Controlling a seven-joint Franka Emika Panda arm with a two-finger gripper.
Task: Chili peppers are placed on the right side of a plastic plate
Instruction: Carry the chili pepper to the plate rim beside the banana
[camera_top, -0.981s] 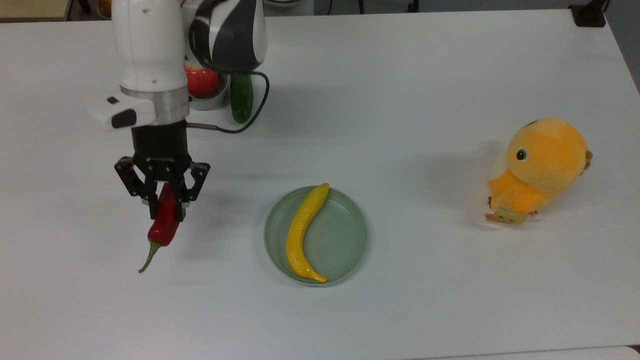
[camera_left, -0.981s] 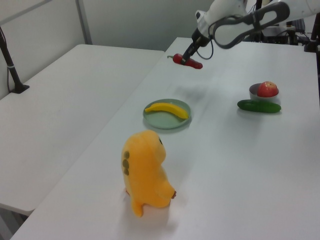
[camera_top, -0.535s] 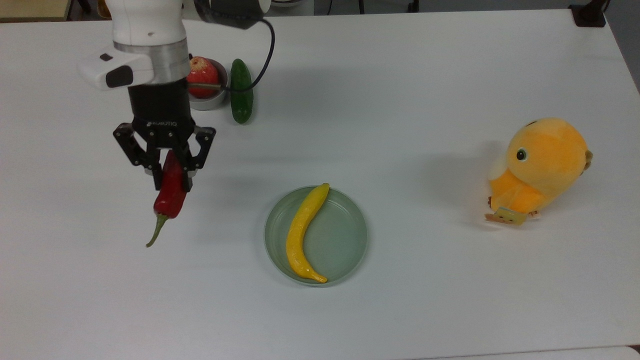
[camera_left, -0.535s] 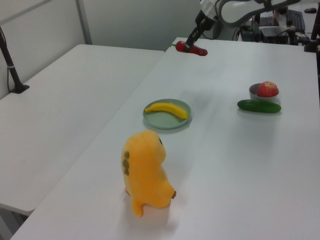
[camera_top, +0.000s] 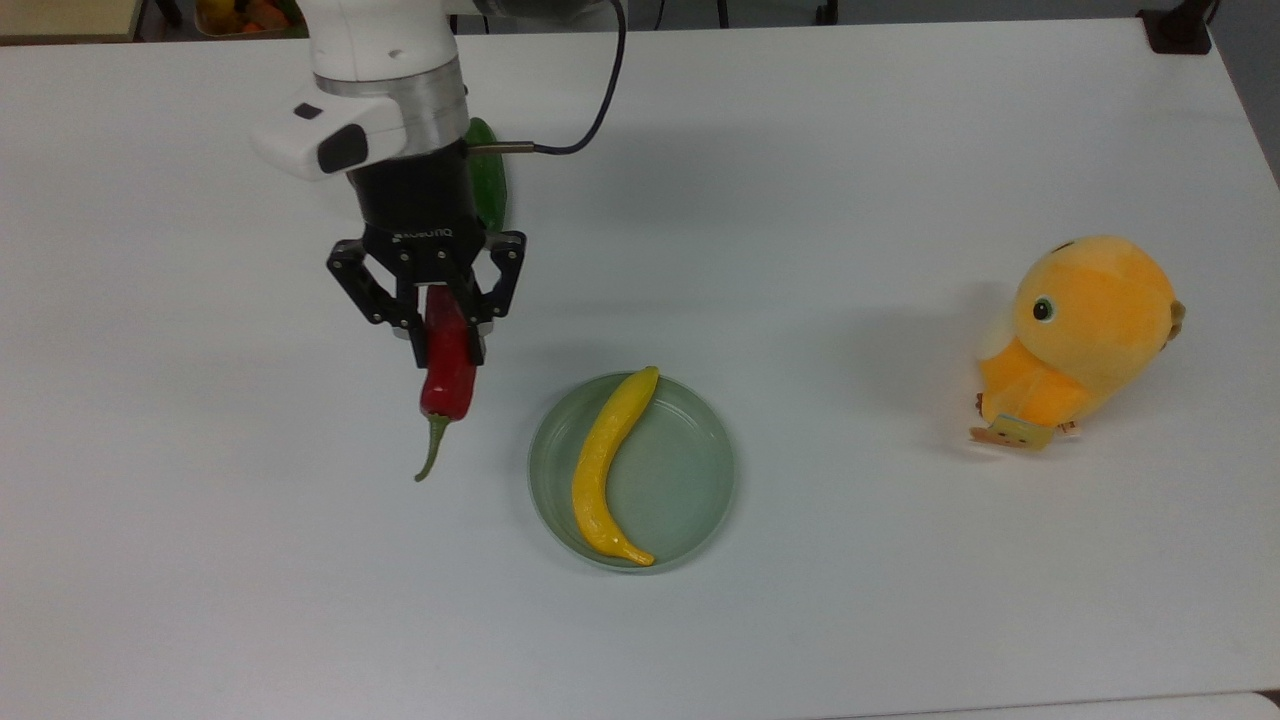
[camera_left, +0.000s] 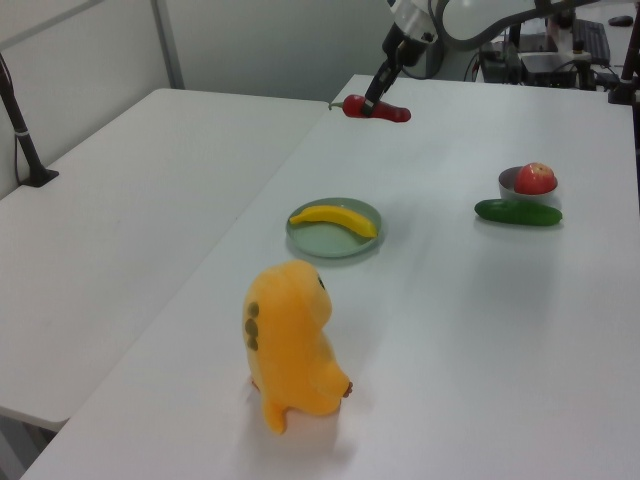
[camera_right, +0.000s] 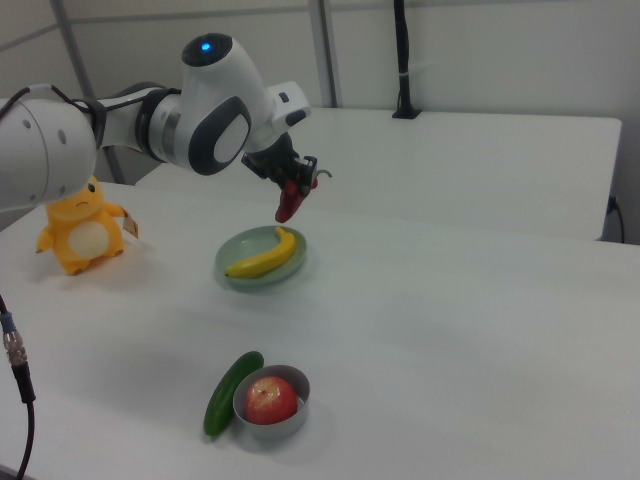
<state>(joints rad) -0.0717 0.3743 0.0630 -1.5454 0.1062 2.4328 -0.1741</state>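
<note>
gripper (camera_top: 447, 345) clamped on chili peppers (camera_top: 447, 375), airborne | plastic plate (camera_top: 690, 470) holds banana (camera_top: 603, 470) | carry over plate's bare half, lower before release

We saw the cucumber (camera_top: 489, 185) in the top view partly covered by the arm's wrist, much of its length showing. In the left view the arm ran off the top edge, and we could make out a dark gripper finger across the chili. The top end of the chili (camera_top: 447, 362) sat hidden between the jaws in the top view. In the right view, the arm was cut off at the right view's left edge.
</note>
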